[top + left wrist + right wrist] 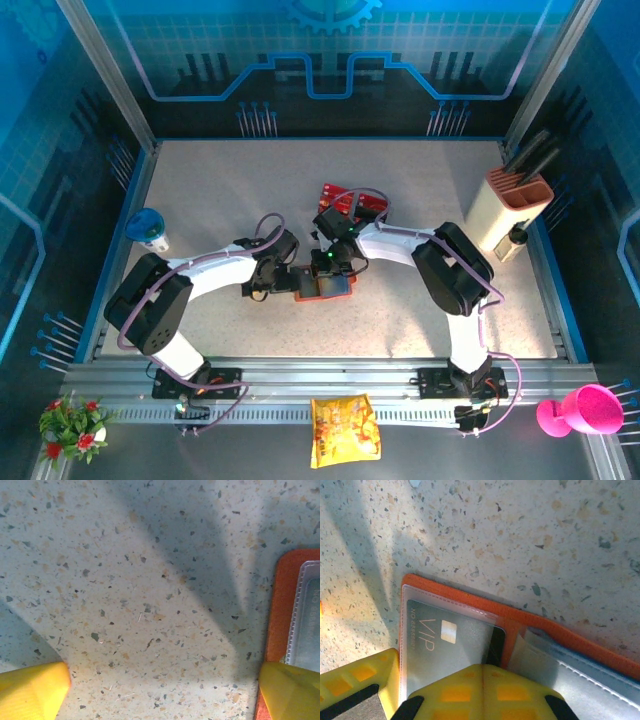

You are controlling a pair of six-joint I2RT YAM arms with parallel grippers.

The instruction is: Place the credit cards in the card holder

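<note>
The card holder [325,287], an orange wallet, lies open on the table between both arms. In the right wrist view its orange rim [555,627] frames a clear pocket holding a dark credit card [445,647] marked VIP, whose black end sticks out of the pocket. My right gripper [482,670] is shut, its joined tips over that card's near edge. My left gripper [165,690] is open wide at the card holder's [280,610] left edge, one fingertip [290,690] over the orange rim. More red credit cards [348,200] lie behind the grippers.
A blue-lidded white cup [150,230] stands at the left, and a beige block with an orange top [515,205] at the right. A yellow snack bag [343,430], a pink cup [585,410] and flowers [72,425] sit on the near rail.
</note>
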